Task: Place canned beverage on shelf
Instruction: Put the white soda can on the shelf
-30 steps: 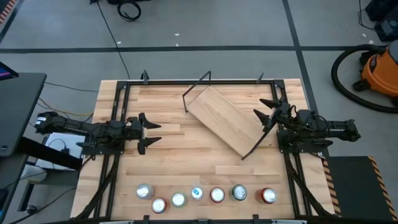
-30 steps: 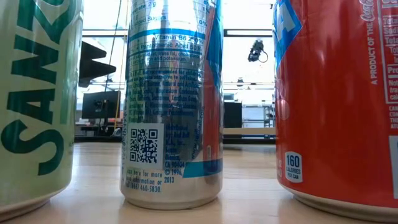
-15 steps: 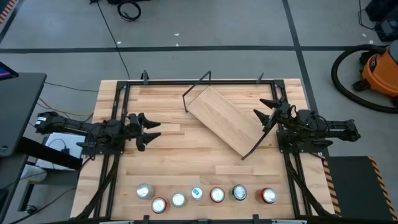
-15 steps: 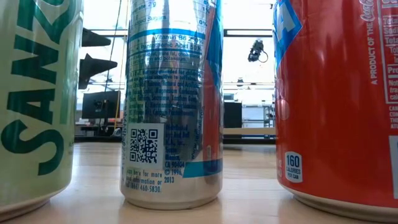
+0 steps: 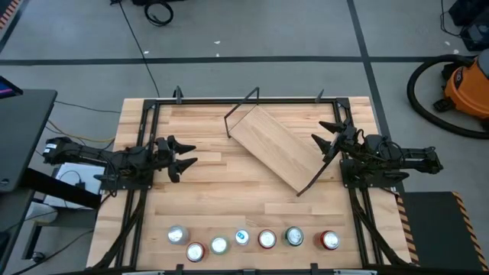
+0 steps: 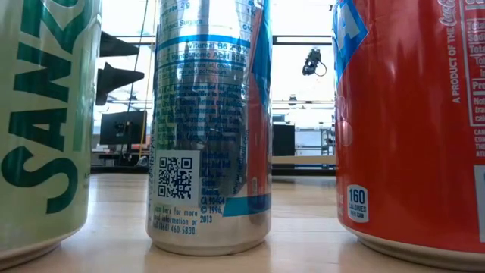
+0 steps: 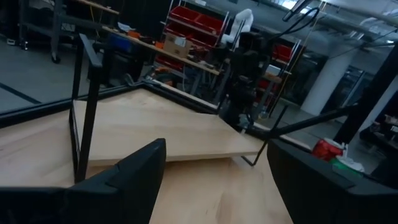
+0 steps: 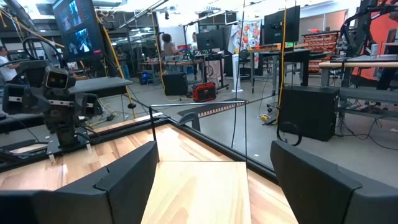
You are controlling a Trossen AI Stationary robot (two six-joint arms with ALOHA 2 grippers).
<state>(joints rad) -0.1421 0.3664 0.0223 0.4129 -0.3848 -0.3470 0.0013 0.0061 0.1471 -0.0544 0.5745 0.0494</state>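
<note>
Shelf (image 5: 275, 147) is standing at table (image 5: 229, 198) centre-rear, long axis running diagonally. Right pincer (image 5: 327, 140) is hovering beside its near-right end, fingers wide, empty. Left pincer (image 5: 180, 150) is waiting well apart, fingers parted. Cans (image 5: 242, 237) are standing along front edge.

An orange vacuum (image 5: 467, 88) stands on the floor (image 5: 306, 30).

The bench (image 5: 206, 195) was pale, smooth slatted wood with a matt finish. The shelf (image 5: 275, 145) was a light-wood board on thin black metal rods. The cans (image 6: 208, 121) along the lower edge were glossy, reflective metal.
</note>
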